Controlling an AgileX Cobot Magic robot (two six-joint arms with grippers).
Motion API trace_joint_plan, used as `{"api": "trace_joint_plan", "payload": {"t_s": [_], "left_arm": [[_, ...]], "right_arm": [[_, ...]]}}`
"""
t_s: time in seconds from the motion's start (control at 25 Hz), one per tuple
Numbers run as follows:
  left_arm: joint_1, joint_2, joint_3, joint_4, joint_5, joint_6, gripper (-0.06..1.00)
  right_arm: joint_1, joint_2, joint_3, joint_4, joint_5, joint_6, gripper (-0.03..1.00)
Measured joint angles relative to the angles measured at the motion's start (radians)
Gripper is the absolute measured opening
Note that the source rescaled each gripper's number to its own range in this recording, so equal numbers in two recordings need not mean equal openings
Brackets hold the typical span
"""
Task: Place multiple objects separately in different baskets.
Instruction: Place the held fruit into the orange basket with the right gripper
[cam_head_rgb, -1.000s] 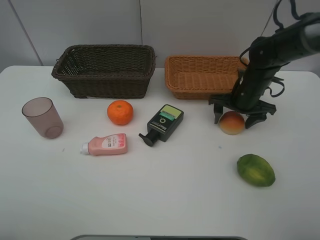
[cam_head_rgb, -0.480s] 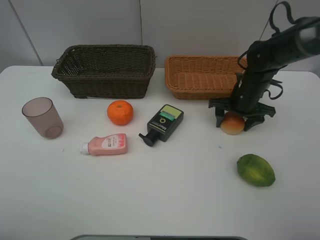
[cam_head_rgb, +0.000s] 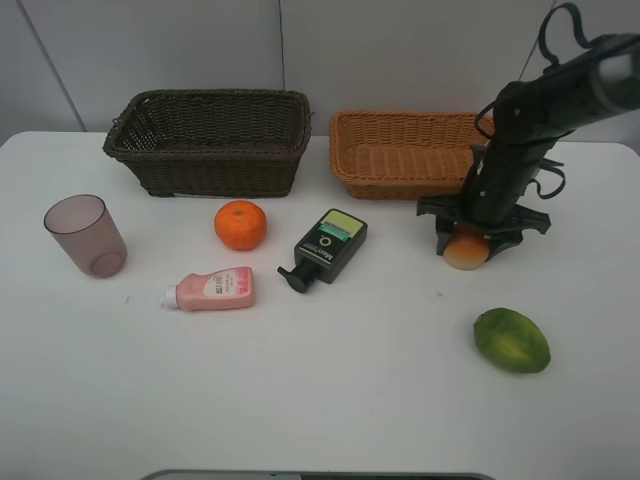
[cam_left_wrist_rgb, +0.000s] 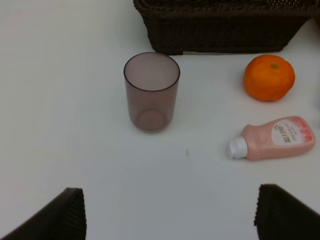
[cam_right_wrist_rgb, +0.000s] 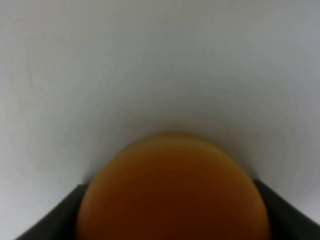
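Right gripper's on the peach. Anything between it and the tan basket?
Nothing visible. The right gripper is shut on the peach, and the tan basket sits just behind it. Only the basket's own near wall would need clearing.

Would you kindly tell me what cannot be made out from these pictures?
Top of the peach: exterior high view, covered by the right end effector closed on it.
Skin detail of the peach: right wrist view, blurred, too close.
Left end effector: left wrist view, only two fingertips show, cut by the frame edge.
Pump bottle label text: exterior high view, too small.
Dark basket floor: exterior high view, partly behind its near wall.
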Motion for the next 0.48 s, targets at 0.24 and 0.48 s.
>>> {"api": "trace_joint_plan", "payload": {"t_s": [0.24, 0.48], "left_arm": [[0.0, 0.0, 0.0, 0.0, 0.0, 0.0, 0.81], [0.0, 0.0, 0.0, 0.0, 0.0, 0.0, 0.81]], "right_arm": [[0.0, 0.0, 0.0, 0.0, 0.0, 0.0, 0.0], [0.0, -0.004, -0.003, 0.004, -0.005, 0.0, 0.0]]}}
